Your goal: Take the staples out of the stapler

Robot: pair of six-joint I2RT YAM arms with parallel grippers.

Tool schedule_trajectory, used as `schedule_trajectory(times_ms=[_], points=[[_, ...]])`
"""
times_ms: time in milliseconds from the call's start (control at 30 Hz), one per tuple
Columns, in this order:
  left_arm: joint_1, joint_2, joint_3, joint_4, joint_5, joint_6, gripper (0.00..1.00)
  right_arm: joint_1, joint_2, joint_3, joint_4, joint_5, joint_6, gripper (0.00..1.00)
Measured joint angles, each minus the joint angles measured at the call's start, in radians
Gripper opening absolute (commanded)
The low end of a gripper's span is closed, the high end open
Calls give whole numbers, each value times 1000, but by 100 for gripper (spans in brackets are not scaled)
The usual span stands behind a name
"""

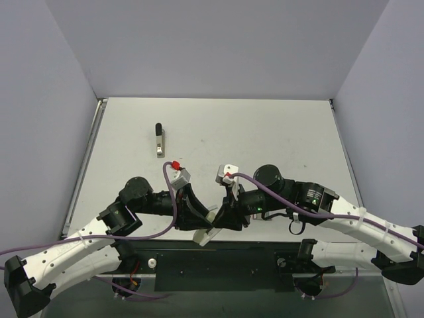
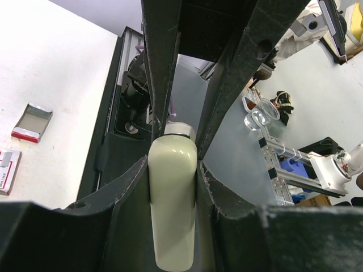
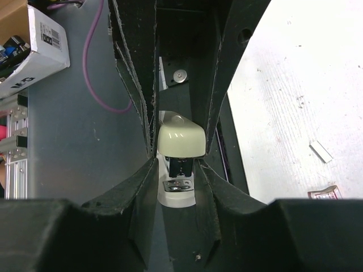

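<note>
A stapler with a cream rounded top, a black magazine, a metal anvil and a white base is held over the table's near edge between both grippers. In the top view its cream top and white base show. My left gripper (image 2: pixel 173 170) is shut on the cream top (image 2: pixel 173 198). My right gripper (image 3: pixel 180 164) is shut on the front end (image 3: pixel 181 139), with the anvil (image 3: pixel 178 185) showing below. The two grippers meet in the top view, left (image 1: pixel 201 222) and right (image 1: pixel 224 217). A slim silvery-beige metal piece with a black end (image 1: pixel 159 140) lies apart at the far left.
A small red-and-white box (image 2: pixel 7 170) and a grey open lid-like piece (image 2: pixel 33 122) lie on the table near the grippers. A short silvery strip (image 3: pixel 321 151) lies on the table in the right wrist view. The table's black front rail (image 1: pixel 218 262) runs just below the grippers.
</note>
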Motion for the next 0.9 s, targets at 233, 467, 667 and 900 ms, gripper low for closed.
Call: schedule_trajectory(times_ms=[233,467,667,900], points=[[-13,1,0,-14,1,7,0,3,-11,-21,9,-4,2,0],[-21,2,5,-34,0,11,0,12,-50,-82,71,-2,19,0],[-32,-2,17,-81,-27,11,0,12,-135,-216,214,6,79,0],[-26,-71,27,-125,-105,9,0,28,-232,-337,229,8,129,0]])
